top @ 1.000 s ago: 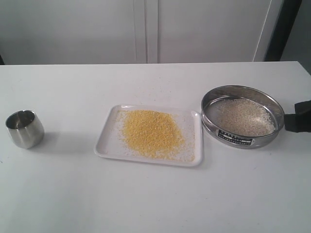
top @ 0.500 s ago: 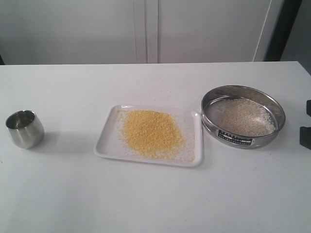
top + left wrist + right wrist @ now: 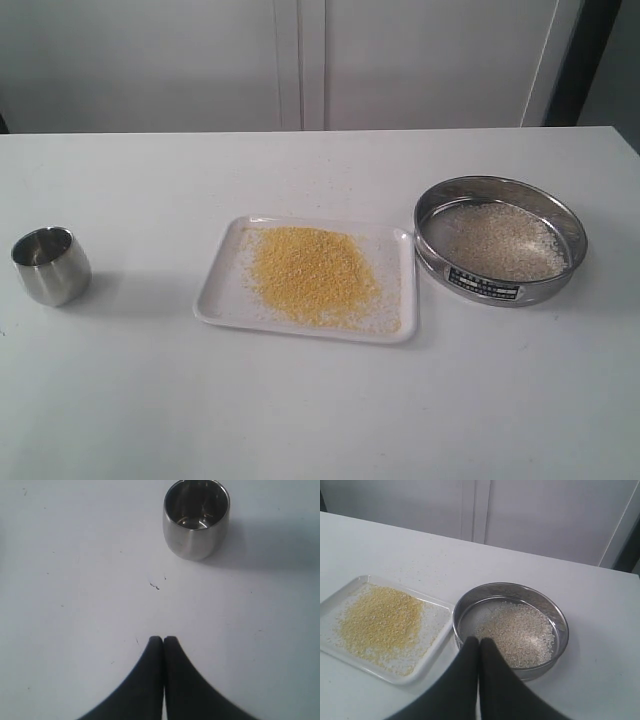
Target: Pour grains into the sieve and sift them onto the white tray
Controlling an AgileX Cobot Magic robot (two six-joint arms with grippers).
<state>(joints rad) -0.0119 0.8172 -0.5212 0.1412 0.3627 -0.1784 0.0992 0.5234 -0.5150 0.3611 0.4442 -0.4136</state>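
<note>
Plainly the sieve (image 3: pixel 432 262) — whitish rice grains (image 3: pixel 500 240) inside — sits right of frame, just beside the white tray (image 3: pixel 215 300), nearest the right gripper (image 3: pixel 479 641), pressed together and empty like the left gripper (image 3: pixel 163 639).

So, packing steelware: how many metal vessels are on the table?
2: the steel cup at far left, the sieve right of the white tray. None looks hidden.
</note>
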